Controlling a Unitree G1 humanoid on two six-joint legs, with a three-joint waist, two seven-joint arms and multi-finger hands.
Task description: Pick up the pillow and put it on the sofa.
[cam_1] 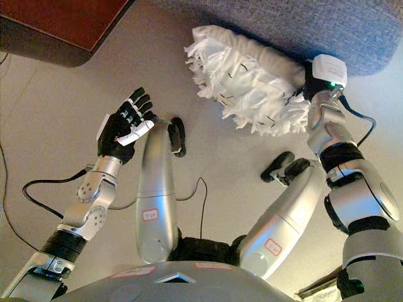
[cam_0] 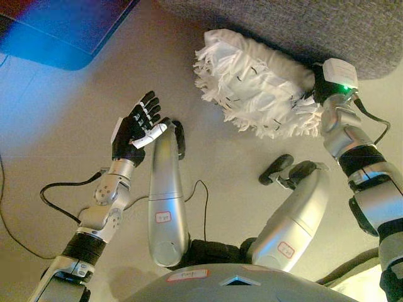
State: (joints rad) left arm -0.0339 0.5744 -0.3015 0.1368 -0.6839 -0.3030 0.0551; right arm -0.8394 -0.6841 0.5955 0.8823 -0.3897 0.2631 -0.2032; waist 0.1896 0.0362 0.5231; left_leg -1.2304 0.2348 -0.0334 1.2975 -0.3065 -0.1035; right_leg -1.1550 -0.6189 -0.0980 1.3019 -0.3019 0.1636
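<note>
Most of right hand (cam_0: 317,88) hidden behind white pillow (cam_0: 252,82).

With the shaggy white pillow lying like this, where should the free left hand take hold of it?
Probably the fringed left end of the pillow, approached from the robot's left. The right hand is at its right end, fingers hidden; the sofa lies close behind. The left hand hangs open.

A living room of a home is shown. A sofa (cam_1: 327,28) covered in grey woven fabric is seen along the top edge, and a white fringed pillow (cam_1: 249,82) is pressed against its front. At the upper left, the corner of a dark reddish-brown wooden table (cam_1: 60,28) is seen. The floor (cam_1: 56,100) is plain beige.
</note>
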